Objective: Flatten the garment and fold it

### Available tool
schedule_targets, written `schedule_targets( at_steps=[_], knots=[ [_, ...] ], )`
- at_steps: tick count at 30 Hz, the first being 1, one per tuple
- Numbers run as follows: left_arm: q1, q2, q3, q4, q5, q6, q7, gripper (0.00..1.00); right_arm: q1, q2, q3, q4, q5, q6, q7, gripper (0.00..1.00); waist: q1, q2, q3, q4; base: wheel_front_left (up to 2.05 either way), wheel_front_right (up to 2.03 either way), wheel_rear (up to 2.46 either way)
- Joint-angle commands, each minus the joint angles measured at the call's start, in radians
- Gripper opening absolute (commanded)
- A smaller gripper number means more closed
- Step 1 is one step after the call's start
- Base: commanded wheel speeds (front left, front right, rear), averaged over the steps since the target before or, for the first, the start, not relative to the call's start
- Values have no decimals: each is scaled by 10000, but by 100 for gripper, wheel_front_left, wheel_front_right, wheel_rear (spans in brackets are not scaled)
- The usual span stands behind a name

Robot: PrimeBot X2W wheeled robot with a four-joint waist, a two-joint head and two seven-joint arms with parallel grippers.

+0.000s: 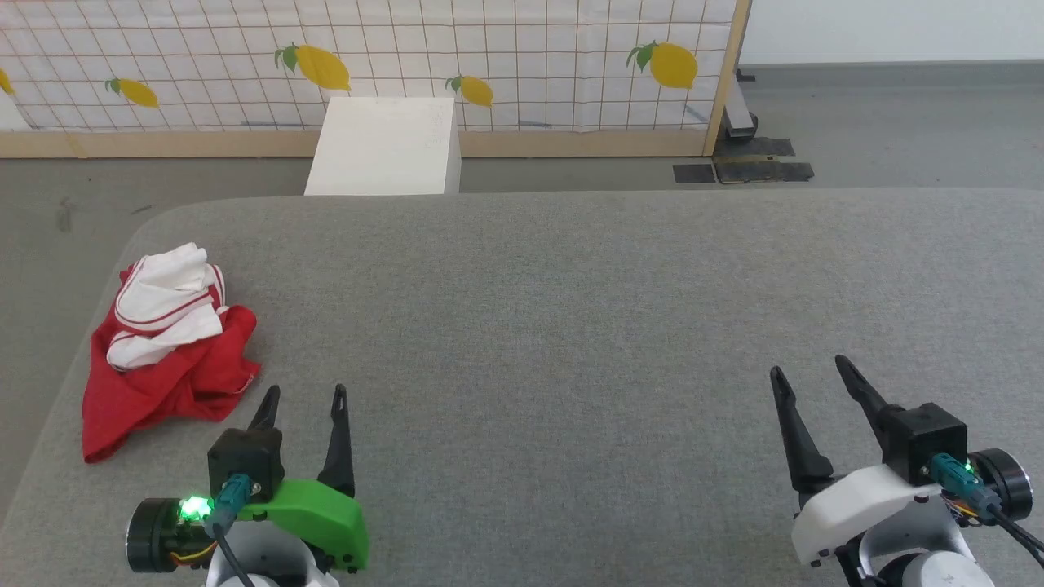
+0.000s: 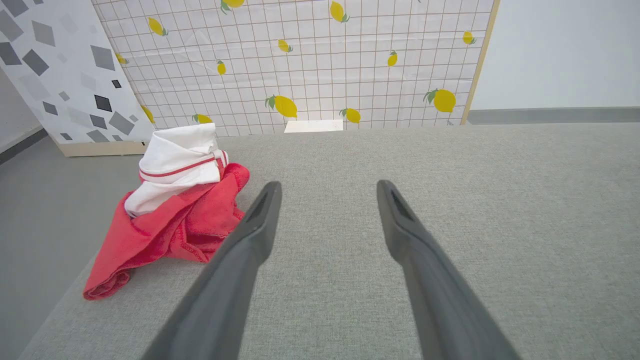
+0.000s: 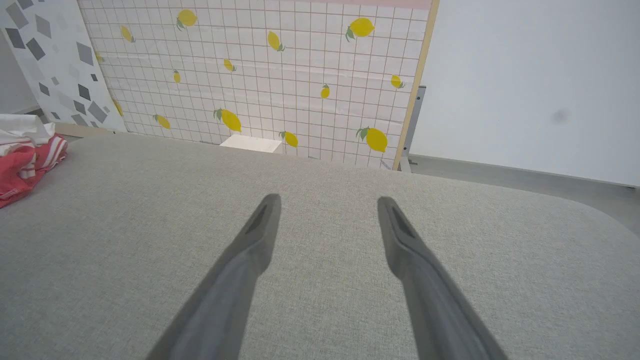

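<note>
You see the garment (image 1: 163, 375) crumpled at middle left, while left gripper (image 1: 306, 391) and right gripper (image 1: 807, 367) stand spread apart, empty.

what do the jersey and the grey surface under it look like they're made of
The jersey: soft, thin cloth, probably synthetic knit, matte; it slumps in loose folds. The grey surface: woven fabric cover, matte, with a fine weave showing; what lies beneath cannot be told.

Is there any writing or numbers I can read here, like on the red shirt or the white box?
No text can be read anywhere here.
garment: crumpled in a heap, no letters or numbers showing.
white box: faint specks near its top edge, too small to read.
lemon screen: only lemon pictures and grid lines, no words.
</note>
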Motion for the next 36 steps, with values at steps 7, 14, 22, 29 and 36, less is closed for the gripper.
schedule_targets(
  at_steps=[7,14,22,29,36],
  knots=[
    [2,-5,-46,125,-99,52,-230,100,-19,4,-48,106,46,-2,-252,100,0,0,8,-2,0,0,0],
    [-2,-8,-93,193,-165,82,-376,100,-28,6,9,84,107,-3,-399,100,0,0,11,3,0,0,0],
    [15,-11,-85,103,-409,120,-539,100,-17,8,7,103,293,-4,-563,100,0,0,3,10,0,0,0],
    [63,-13,-108,116,-698,105,-681,100,-18,10,27,155,506,-5,-705,100,0,0,2,14,0,0,0],
    [79,-16,-154,238,-883,74,-826,100,-27,12,44,184,580,-6,-852,100,0,0,-10,21,0,0,0]
  ],
)
